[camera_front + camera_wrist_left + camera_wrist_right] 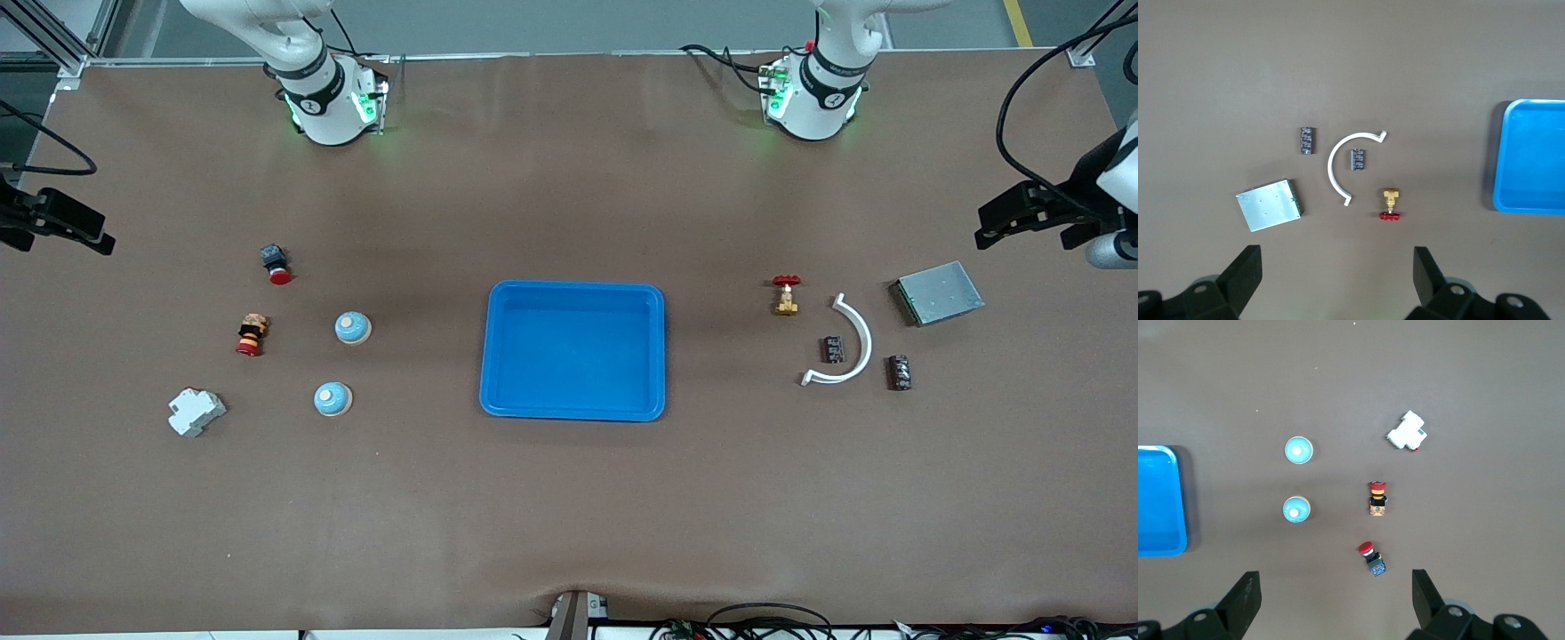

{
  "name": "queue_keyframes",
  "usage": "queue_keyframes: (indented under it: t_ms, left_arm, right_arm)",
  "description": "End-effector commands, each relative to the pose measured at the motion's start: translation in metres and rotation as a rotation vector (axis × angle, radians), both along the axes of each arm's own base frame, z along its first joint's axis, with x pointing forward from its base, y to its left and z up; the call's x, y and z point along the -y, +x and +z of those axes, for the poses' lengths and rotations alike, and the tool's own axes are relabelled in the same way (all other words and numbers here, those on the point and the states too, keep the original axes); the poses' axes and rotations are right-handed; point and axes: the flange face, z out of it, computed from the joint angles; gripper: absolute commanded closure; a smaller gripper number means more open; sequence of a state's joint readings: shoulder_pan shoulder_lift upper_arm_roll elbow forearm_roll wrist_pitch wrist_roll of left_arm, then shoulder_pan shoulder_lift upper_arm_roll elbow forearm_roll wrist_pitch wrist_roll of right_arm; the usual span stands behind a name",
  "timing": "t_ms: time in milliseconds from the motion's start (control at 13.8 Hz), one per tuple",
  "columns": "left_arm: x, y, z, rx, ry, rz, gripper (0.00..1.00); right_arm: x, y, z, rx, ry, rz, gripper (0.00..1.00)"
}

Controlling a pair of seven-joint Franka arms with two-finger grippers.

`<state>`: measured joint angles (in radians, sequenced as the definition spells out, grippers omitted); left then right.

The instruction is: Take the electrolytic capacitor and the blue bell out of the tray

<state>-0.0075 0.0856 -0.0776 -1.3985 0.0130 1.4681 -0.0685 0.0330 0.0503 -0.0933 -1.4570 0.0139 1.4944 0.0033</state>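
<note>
Two black capacitors lie toward the left arm's end of the table: one (833, 348) (1358, 160) inside a white curved strip (849, 342), the other (901, 372) (1307, 141) just outside it. Two pale blue dome bells (353, 327) (332, 399) stand toward the right arm's end; they also show in the right wrist view (1297, 510) (1298, 449). A blue tray (573, 287) sits empty at mid-table. My left gripper (1336, 253) hangs open and empty high over the capacitor group. My right gripper (1335, 577) hangs open and empty high over the bell group.
A brass valve with a red handle (786, 294) and a grey metal box (939, 292) lie by the capacitors. Two red push-button switches (276, 263) (252, 334) and a white breaker (196, 412) lie by the bells. My black grippers jut in at both table ends.
</note>
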Motion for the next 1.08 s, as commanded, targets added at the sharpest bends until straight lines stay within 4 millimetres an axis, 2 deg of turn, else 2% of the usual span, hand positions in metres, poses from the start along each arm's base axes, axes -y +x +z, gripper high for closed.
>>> queue_keyframes:
  t_ms: [0,145,434,578,1012]
  left_arm:
    - [0.013,-0.010,0.016,0.031,-0.045,0.049,0.00]
    - [0.005,-0.010,0.012,0.016,-0.091,0.096,0.00]
    - [0.004,-0.006,-0.012,0.013,-0.055,0.066,0.00]
    - [0.004,-0.005,-0.017,0.012,-0.047,0.003,0.00]
    - [0.001,-0.002,-0.033,-0.009,-0.042,0.011,0.00]
  right_arm:
    - [-0.001,-0.012,0.005,0.006,0.017,-0.019,0.00]
    - [-0.002,-0.011,0.004,0.004,0.020,-0.018,0.00]
    - [-0.002,-0.011,0.003,0.003,0.023,-0.018,0.00]
    - [-0.002,-0.011,0.003,0.001,0.023,-0.018,0.00]
    - [-0.002,-0.011,0.003,0.003,0.023,-0.018,0.00]
